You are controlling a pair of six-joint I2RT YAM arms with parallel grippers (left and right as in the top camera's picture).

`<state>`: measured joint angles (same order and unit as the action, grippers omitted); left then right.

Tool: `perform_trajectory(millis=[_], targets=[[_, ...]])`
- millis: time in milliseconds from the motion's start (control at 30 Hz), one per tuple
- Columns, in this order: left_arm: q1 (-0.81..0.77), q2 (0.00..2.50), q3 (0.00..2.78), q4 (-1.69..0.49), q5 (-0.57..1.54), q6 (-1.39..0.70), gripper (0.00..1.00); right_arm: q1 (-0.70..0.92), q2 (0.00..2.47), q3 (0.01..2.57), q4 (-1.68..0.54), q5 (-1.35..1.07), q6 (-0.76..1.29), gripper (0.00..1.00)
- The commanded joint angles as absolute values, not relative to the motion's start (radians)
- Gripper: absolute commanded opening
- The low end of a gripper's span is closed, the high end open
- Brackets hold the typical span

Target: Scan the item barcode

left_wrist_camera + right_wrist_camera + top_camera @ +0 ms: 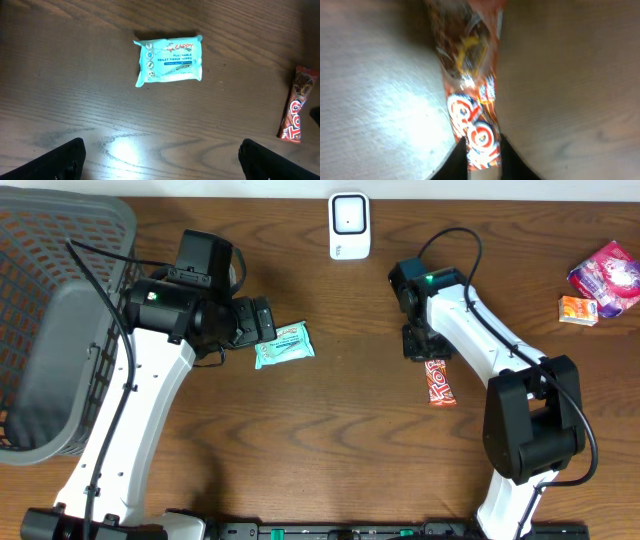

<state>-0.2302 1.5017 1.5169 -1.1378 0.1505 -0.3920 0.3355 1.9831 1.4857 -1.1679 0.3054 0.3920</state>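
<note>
On the wooden table (330, 460), our right gripper (483, 162) sets narrowly parted fingers either side of one end of the red candy bar (441, 381); we cannot tell whether they grip it. The bar lies flat, well apart from the white scanner (349, 225). Our left gripper (162, 162) hangs wide open, empty, above a teal wipes packet (169, 60).

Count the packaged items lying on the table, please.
4: wipes pack centre-left, red Top bar centre-right, pink packet and orange packet far right. The basket may hide more.

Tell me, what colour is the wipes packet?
Light teal-blue wipes packet, clearest in the left wrist view.
</note>
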Motion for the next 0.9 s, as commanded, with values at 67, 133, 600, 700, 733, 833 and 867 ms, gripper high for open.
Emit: perform_trajectory(millis=[67, 133, 600, 700, 733, 833, 867], targets=[[-0.228, 1.502, 1.522, -1.14, 0.141, -0.389, 0.98, 0.327, 1.985, 1.427, -1.166, 0.248, 0.396, 0.06], [-0.228, 1.502, 1.522, -1.14, 0.141, -0.389, 0.98, 0.328, 1.985, 1.393, -1.159, 0.225, 0.396, 0.07], [-0.228, 1.502, 1.522, -1.14, 0.141, -0.389, 0.98, 0.329, 1.985, 1.255, -0.813, -0.052, 0.403, 0.13], [-0.228, 1.502, 1.522, -1.14, 0.141, -0.389, 0.98, 0.329, 1.985, 1.27, -0.74, -0.184, 0.403, 0.13], [-0.228, 1.502, 1.522, -1.14, 0.141, -0.389, 0.98, 0.328, 1.985, 1.285, -0.749, -0.193, 0.403, 0.14], [-0.228, 1.502, 1.522, -1.14, 0.141, -0.389, 0.98, 0.321, 1.984, 1.338, -0.801, -0.189, 0.384, 0.17], [-0.228, 1.502, 1.522, -1.14, 0.141, -0.389, 0.98, 0.318, 1.984, 1.359, -0.83, -0.189, 0.379, 0.18]])
